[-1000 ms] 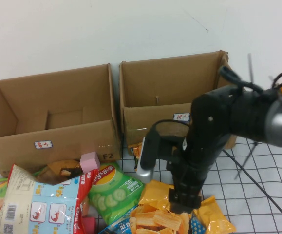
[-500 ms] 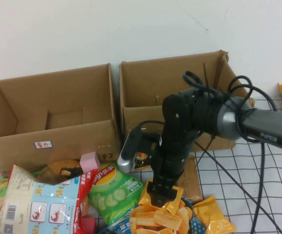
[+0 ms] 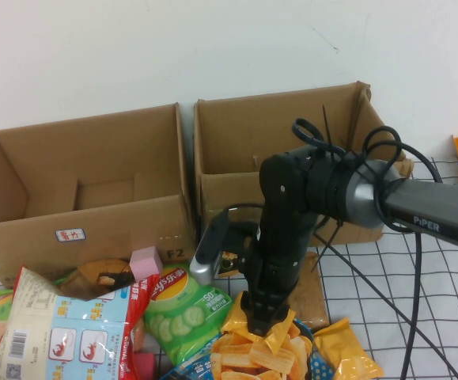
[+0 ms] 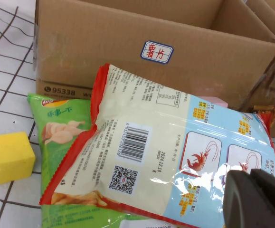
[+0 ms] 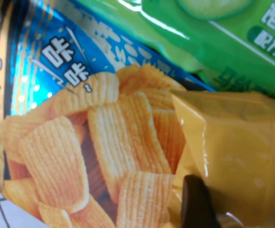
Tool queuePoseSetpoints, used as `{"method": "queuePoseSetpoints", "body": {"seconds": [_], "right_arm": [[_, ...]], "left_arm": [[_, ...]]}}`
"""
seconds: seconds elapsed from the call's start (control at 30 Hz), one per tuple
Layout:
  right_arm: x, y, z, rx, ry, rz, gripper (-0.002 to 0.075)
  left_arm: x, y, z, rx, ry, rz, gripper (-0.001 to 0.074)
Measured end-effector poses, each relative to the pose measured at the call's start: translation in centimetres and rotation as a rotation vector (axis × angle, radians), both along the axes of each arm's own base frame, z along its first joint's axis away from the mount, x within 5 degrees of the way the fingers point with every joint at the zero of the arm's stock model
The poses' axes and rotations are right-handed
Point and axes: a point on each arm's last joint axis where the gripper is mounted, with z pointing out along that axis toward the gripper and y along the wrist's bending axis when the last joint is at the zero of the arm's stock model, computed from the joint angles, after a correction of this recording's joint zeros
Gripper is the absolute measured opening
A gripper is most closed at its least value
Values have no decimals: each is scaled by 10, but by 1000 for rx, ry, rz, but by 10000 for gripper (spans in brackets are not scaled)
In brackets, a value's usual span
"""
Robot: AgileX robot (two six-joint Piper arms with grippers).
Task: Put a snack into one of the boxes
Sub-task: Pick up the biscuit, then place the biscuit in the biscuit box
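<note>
Having dropped lower over half a second, the right gripper (image 3: 264, 323) now presses into the yellow snack packet (image 3: 248, 315) directly beneath its jaws, whose opening I cannot tell, the packet lying flat, axis unclear, suggesting a grasp is imminent; the left gripper (image 4: 256, 199), state likewise unclear, hovers above the prawn-cracker bag (image 4: 165, 156).

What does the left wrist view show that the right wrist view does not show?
Only the left wrist view: a yellow cube, the prawn snack bag, a labelled cardboard box and the left gripper.
Only the right wrist view: the blue chips bag under a small yellow packet, with the right gripper against that packet.
Shared: neither view shows a common object clearly.
</note>
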Motion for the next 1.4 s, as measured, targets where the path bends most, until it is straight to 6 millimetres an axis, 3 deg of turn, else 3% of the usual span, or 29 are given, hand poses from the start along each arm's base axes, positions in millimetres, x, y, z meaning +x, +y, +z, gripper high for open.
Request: {"method": "queuePoseSetpoints", "body": {"seconds": [0.17,0.3,0.4,0.67,0.83,1.0,1.17,1.3,1.4], "right_arm": [[-1,0,2,-8,21,-8,375],[-1,1,17,-22,54,-33,374],[1,3,48,4,31,-42,370],[9,7,170,255,-288,-67,370],[29,7,199,360,-558,-198,370],[54,2,196,366,-726,-343,370],[83,-12,170,360,-720,-482,374],[104,-26,146,327,-686,-567,489],[105,-36,142,276,-652,-593,538]], "left_arm": [[0,0,0,0,1,0,-3],[0,0,0,0,4,-1,-3],[0,0,0,0,4,-1,-3],[0,0,0,0,5,-2,-3],[0,0,-1,0,6,-2,-3],[0,0,-1,0,6,-2,-3],[0,0,-1,0,6,-2,-3],[0,0,-1,1,8,-2,-3],[0,0,-1,1,8,-2,-3]]}}
